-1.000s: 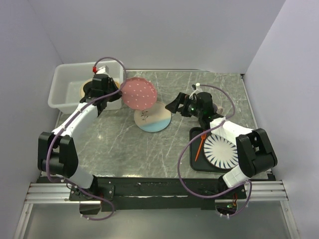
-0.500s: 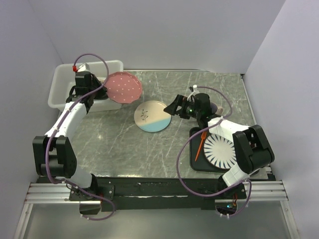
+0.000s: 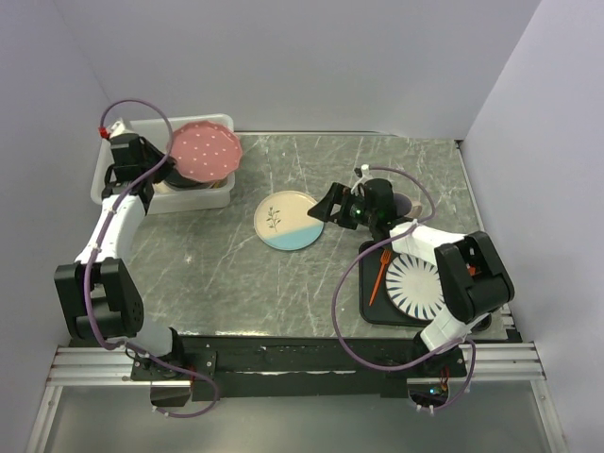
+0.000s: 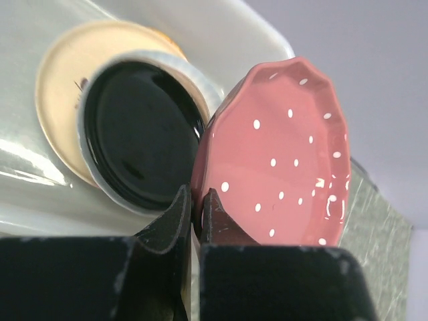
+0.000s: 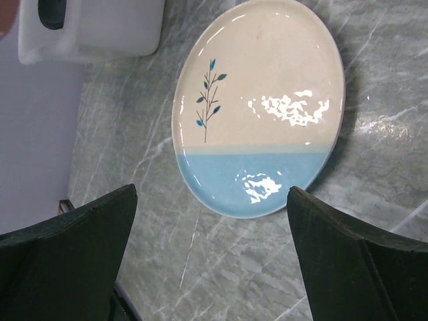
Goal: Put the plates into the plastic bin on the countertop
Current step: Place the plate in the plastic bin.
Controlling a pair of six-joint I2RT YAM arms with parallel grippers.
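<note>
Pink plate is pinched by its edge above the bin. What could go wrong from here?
The left gripper pinches only the rim of the tilted pink plate; it may slip or pivot out. Released from here, it might hit the dark plate in the plastic bin hard, or catch the bin's rim.

Left end effector [image 4: 196,200] clamped tight; right end effector [image 5: 210,194] spread wide

A: plate colours?
B: pink plate [image 4: 274,154], white dots. black plate [image 4: 137,130], pale rim. tan plate [image 4: 57,80]. cream-and-blue plate [image 5: 257,107], blue sprig.
A: rest?
B: bin [image 4: 221,27] white. counter [image 3: 236,274] grey-green, white veins. tray [image 3: 368,307] black. striped plate [image 3: 417,286] white, dark radial stripes.
</note>
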